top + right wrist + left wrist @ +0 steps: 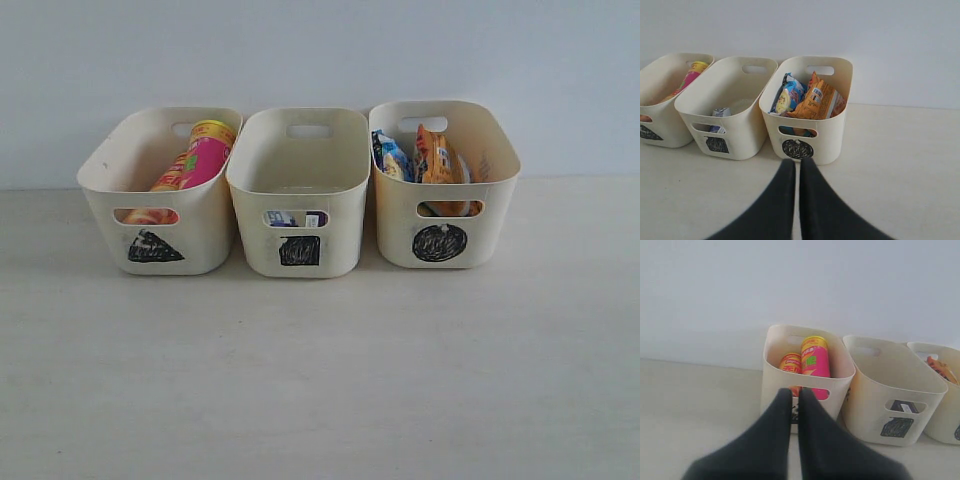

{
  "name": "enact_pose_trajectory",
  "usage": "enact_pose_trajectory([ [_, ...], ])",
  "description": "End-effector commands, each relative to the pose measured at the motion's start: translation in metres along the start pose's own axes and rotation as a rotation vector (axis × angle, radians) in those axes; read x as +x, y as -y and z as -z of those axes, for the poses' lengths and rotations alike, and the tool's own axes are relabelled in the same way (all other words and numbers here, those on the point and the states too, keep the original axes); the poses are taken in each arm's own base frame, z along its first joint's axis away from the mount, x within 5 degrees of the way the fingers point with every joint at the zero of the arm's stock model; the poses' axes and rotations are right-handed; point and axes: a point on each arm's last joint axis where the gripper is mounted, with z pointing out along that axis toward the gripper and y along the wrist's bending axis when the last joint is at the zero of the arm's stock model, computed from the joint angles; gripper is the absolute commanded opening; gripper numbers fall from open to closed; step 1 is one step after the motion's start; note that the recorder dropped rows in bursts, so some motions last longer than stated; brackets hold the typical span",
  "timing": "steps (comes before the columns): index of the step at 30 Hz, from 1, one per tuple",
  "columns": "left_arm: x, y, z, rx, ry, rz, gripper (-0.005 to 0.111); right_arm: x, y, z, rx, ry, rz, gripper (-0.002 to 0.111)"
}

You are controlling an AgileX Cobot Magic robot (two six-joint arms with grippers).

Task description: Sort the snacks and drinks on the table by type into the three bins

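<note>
- where the table (320, 400) meets the pale wall (320, 50), three cream tubs stand in a row, sides nearly touching: the triangle bin (205, 240) on the left, the square bin (250, 235) in the middle, the circle bin (395, 235) on the right.
- the triangle bin holds both chip tubes; the pink tube (205, 160) leans with its yellow lid up near the back rim, and the red-orange tube (790, 362) lies just beside it, touching it.
- the square bin holds the two drinks low at its front, and the white and blue carton (282, 218) and the dark purple carton (315, 217) show through the handle cutout.
- the circle bin holds the foil bags, the orange bag (435, 160) and the blue-white bag (392, 158) standing upright side by side.
- the left gripper (795, 392) hangs in front of the triangle bin, its dark fingers pressed together with nothing between them.
- the right gripper (796, 162) hangs in front of the circle bin, its fingers likewise pressed together and holding nothing.
</note>
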Motion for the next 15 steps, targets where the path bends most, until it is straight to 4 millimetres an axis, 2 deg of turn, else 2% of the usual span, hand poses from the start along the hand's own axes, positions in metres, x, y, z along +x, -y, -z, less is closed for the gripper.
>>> enact_pose_trajectory([
  [1, 0.000, 0.000, 0.001, 0.007, 0.012, -0.001, 0.004, 0.000, 0.000, 0.000, -0.002, 0.002, 0.008, 0.000],
  [6, -0.001, 0.000, 0.003, 0.005, 0.027, -0.007, 0.004, 0.000, 0.000, 0.000, -0.002, 0.002, 0.008, 0.000],
  [8, 0.000, 0.000, 0.011, 0.002, 0.024, -0.040, 0.004, 0.000, 0.000, 0.000, -0.002, 0.002, 0.008, 0.000],
  [10, 0.011, -0.002, 0.019, 0.002, 0.024, -0.044, 0.004, 0.000, 0.000, 0.000, -0.002, 0.002, 0.008, 0.000],
  [11, 0.025, -0.004, 0.023, 0.001, 0.021, -0.044, 0.004, 0.000, 0.000, 0.000, -0.002, 0.002, 0.008, 0.000],
  [15, 0.054, -0.009, 0.031, 0.007, 0.041, -0.015, 0.004, 0.000, 0.000, 0.000, -0.002, 0.002, 0.008, 0.000],
])
